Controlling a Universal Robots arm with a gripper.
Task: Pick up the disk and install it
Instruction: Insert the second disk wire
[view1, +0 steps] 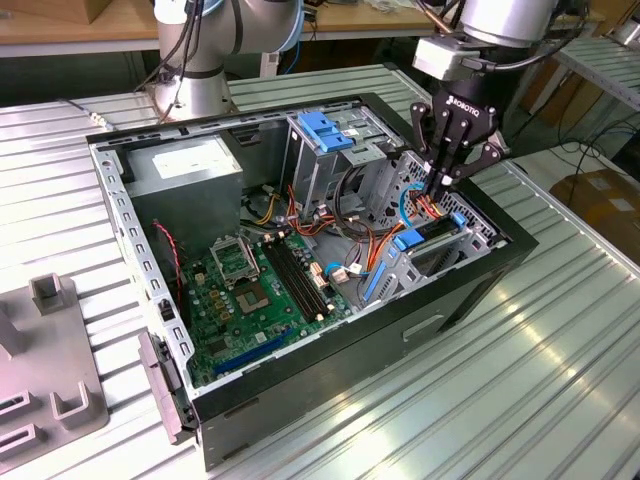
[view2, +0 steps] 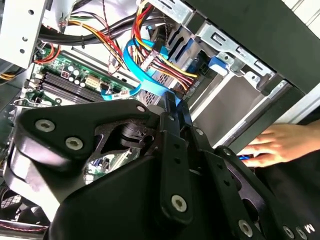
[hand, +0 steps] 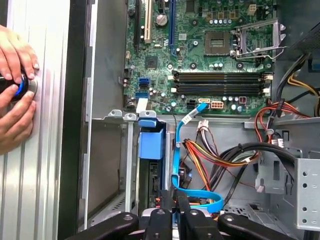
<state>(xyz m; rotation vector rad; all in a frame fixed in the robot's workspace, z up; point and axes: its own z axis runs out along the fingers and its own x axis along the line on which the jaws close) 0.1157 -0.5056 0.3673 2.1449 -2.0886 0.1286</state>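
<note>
My claw (view1: 443, 180) is down inside the open computer case (view1: 480, 290), at the corner of the case nearest the exterior view's right. The case lies on its side on the ribbed metal worktop (view1: 560, 380).

My fingers (view2: 172, 125) are pinched close together. In the second wrist view their tips seem to squeeze a thin blue edge. I think that is the blue flat cable (hand: 150, 172), but my own claw hides most of it, so I am not sure.

In the first wrist view the disk stands on edge in a metal bay (hand: 107, 165) by the case wall. Its blue tab (hand: 151, 142) sticks out at the end nearer the green board (hand: 200, 55). A blue flat cable (hand: 192, 192) and a bunch of red, yellow and orange wires (hand: 215, 155) lie just beside it.

So I think the picking up is done. The disk looks like it is in its slot, or nearly there. I cannot tell if it is pushed all the way in or clicked tight. I think I am holding the blue flat cable.

A person's hands (hand: 15, 90) rest on the worktop just outside the case wall, holding a small dark thing with a blue light (hand: 20, 87).
</note>
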